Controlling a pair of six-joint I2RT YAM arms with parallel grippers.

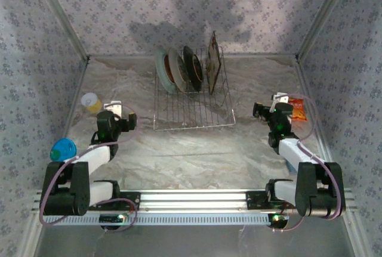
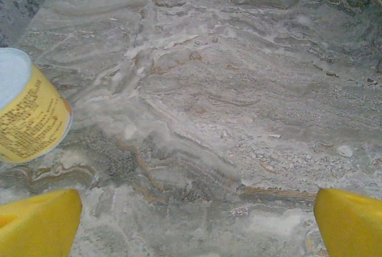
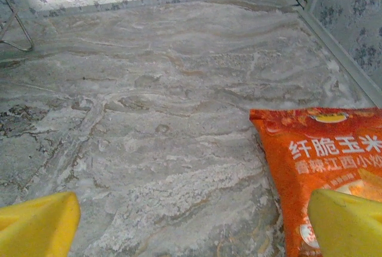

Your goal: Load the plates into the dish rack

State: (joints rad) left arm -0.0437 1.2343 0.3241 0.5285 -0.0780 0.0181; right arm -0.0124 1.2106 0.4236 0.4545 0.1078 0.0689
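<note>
Top view
Rack (image 1: 194, 108): silver wire, standing mid-table toward the far wall.
Plates (image 1: 192, 67): four, set on edge side by side in the rack's rear rows. From the left they are pale blue, brown-rimmed, dark and square.
Left gripper (image 1: 114, 111): over the table (image 1: 191, 149) left of the rack, near the cup (image 1: 91, 102).
Right gripper (image 1: 276, 107): right of the rack, just beside the packet (image 1: 296, 109).

Left wrist view
Left gripper (image 2: 197, 227): released, with the yellow fingers (image 2: 39, 224) at opposite corners and bare marbled table between them.
Cup: yellow with a white top, at the left edge, apart from the fingers.
Rack: a wire corner shows at the upper right.

Right wrist view
Right gripper (image 3: 194, 224): released and holding nothing.
Packet (image 3: 322, 167): orange, lying flat, partly behind the right-hand finger (image 3: 346, 221). Whether they touch cannot be told.
Rack: a wire loop shows at the upper left.
</note>
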